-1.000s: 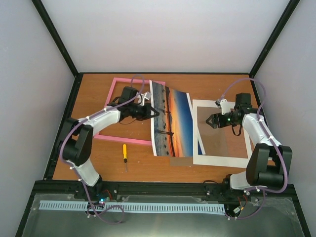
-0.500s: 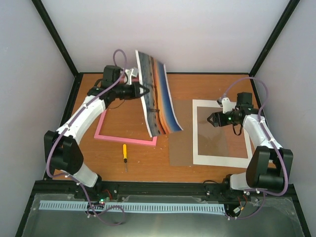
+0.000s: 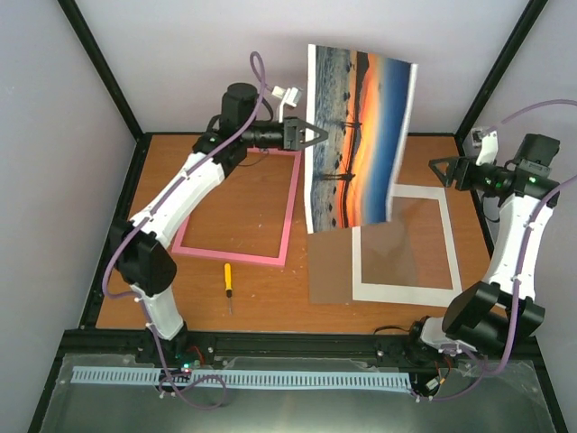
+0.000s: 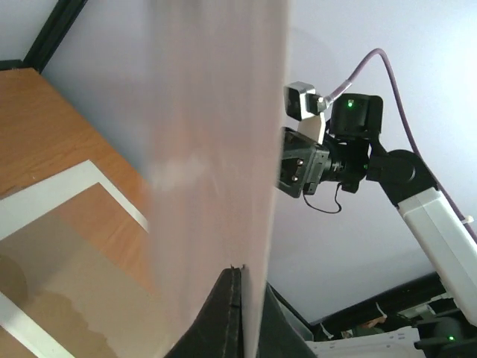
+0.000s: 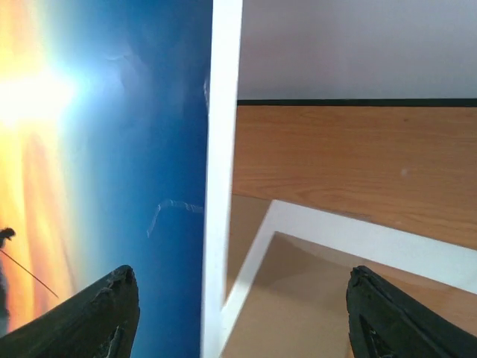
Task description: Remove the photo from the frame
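Note:
The photo [image 3: 361, 135], a sunset print with a white edge, hangs upright high above the table. My left gripper [image 3: 315, 135] is shut on its left edge; in the left wrist view the photo's pale back [image 4: 216, 149] runs up from between the gripper's [image 4: 250, 282] closed fingers. The pink frame [image 3: 290, 212] lies flat on the table at the left, with bare wood inside it. My right gripper [image 3: 437, 167] is raised to the right of the photo, open and holding nothing. In the right wrist view the photo's blue side [image 5: 127, 164] fills the left, in front of my open right gripper [image 5: 238, 313].
A white mat border [image 3: 401, 293] lies on the table at the right, over a brown backing board [image 3: 334, 271]. The mat [image 5: 335, 231] also shows in the right wrist view. A yellow screwdriver [image 3: 228, 278] lies in front of the frame.
My left arm has lifted the photo from low over the table to high and upright, swinging it right. My right arm has risen and drawn back to the right, still open.

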{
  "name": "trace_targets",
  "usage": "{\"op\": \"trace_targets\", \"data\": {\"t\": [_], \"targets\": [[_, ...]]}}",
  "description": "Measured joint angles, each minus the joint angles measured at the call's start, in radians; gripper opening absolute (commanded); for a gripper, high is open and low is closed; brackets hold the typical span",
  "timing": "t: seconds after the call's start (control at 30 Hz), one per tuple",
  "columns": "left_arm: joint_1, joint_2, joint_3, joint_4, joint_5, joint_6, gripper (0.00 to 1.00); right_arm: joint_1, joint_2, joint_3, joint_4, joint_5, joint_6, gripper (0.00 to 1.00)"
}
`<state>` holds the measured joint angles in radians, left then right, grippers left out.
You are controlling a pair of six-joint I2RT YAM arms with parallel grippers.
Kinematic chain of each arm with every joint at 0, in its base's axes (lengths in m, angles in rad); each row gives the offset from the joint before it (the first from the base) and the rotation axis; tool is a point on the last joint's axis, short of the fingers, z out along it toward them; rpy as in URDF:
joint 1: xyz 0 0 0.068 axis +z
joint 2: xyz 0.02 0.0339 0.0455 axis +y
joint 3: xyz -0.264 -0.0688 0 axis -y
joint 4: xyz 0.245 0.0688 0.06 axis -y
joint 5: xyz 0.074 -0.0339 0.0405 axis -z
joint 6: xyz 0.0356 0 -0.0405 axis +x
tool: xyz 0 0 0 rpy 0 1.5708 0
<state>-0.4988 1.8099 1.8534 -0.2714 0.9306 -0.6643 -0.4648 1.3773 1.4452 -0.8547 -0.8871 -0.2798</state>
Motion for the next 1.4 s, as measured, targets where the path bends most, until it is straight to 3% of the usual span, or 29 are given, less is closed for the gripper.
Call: {"op": "trace_targets", "data": {"t": [0.1, 0.23, 0.5, 0.8, 0.97, 1.1, 1.4], "targets": [[0.015, -0.062, -0.126, 0.087, 0.019, -0.022, 0.01, -0.012, -0.018, -0.008, -0.042, -0.075, -0.012, 0.74], [0.095, -0.146, -0.483, 0.28, 0.072, -0.109, 0.01, -0.013, -0.038, -0.072, -0.051, -0.135, -0.028, 0.73], [0.121, -0.053, -0.82, 0.374, 0.034, -0.128, 0.01, 0.026, 0.006, -0.26, -0.002, -0.215, -0.039, 0.7], [0.117, 0.071, -0.803, 0.308, -0.058, 0.002, 0.06, 0.211, 0.058, -0.385, 0.1, -0.142, -0.054, 0.7], [0.118, 0.098, -0.769, 0.225, -0.142, 0.081, 0.13, 0.22, 0.059, -0.407, 0.124, -0.121, -0.068, 0.7], [0.117, 0.098, -0.768, 0.199, -0.186, 0.109, 0.29, 0.22, 0.066, -0.42, 0.126, -0.115, -0.077, 0.7], [0.119, 0.017, -0.775, 0.113, -0.294, 0.121, 0.36, 0.221, 0.078, -0.42, 0.127, -0.114, -0.079, 0.7]]}}
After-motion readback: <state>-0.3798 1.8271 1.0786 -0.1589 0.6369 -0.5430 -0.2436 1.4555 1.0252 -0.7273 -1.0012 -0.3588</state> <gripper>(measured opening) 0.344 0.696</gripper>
